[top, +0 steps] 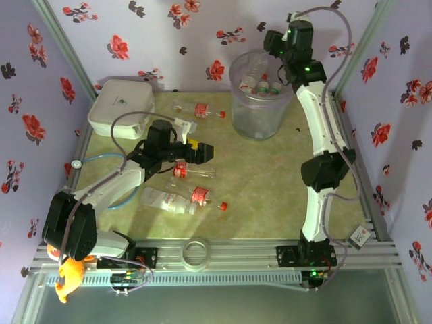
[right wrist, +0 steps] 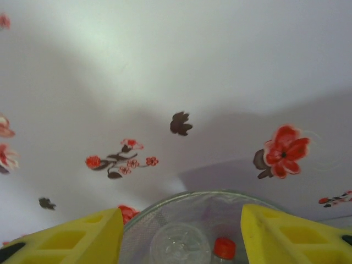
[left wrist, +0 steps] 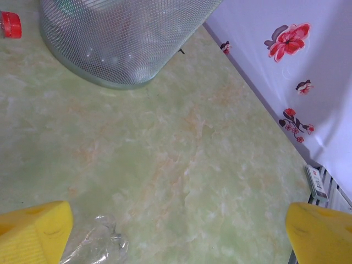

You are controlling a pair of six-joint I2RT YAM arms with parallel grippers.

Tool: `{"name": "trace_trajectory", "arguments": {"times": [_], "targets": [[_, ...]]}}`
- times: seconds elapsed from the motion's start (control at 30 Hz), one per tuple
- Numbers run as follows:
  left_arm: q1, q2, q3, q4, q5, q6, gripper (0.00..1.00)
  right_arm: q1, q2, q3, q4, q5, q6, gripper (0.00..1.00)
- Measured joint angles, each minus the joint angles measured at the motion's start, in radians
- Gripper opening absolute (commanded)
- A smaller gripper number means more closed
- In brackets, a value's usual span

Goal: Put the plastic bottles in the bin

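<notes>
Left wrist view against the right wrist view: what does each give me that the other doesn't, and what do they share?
Left wrist, not right: the green table, the bin's meshed lower wall from outside, a red cap beside it, and a crumpled clear bottle by one finger of the left pincer. Right wrist, not left: the bin's rim from above, a clear bottle base and a red-capped bottle inside, below the right pincer. Shared: the bin, flowered wallpaper, yellow fingers spread with nothing between.

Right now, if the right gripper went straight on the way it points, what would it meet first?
Probably the flowered wall, passing just over the bin; depth is unclear.
</notes>
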Motion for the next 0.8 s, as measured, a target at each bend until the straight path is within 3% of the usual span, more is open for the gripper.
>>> {"name": "trace_trajectory", "arguments": {"times": [0.3,0.8], "targets": [[0.002,0.0,0.0,-0.001,0.0,0.0,1.0,0.009,0.2,0.049,-0.074,-0.041,-0.041,0.51],[0.003,0.006,-0.013,0.0,0.0,0.0,1.0,0.013,0.161,-0.131,-0.012,-0.105,-0.01,0.48]]}}
